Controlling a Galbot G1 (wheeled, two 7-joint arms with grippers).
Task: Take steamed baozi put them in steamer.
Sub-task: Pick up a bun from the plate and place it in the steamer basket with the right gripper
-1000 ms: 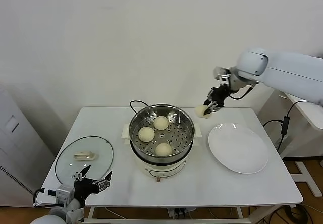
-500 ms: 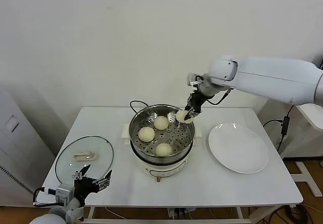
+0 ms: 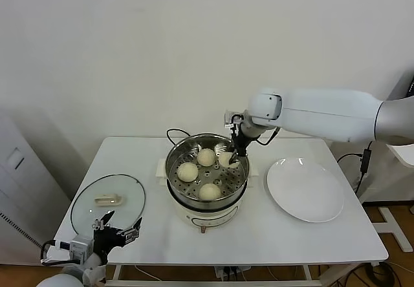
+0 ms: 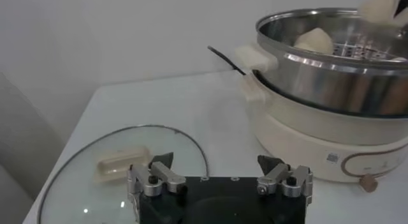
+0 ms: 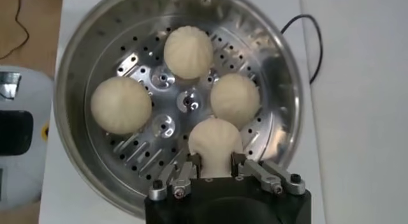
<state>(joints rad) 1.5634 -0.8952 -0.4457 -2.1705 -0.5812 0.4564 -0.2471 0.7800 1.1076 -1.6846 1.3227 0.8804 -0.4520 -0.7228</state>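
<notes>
Inside the steamer, the right end effector grips a steamed baozi between its fingers.

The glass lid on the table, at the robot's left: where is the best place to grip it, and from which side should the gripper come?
Probably by the cream handle at the centre of the glass lid, from straight above. The lid lies flat on the table, so its rim offers little to pinch, while the raised bar handle does. The open left gripper is closest.
</notes>
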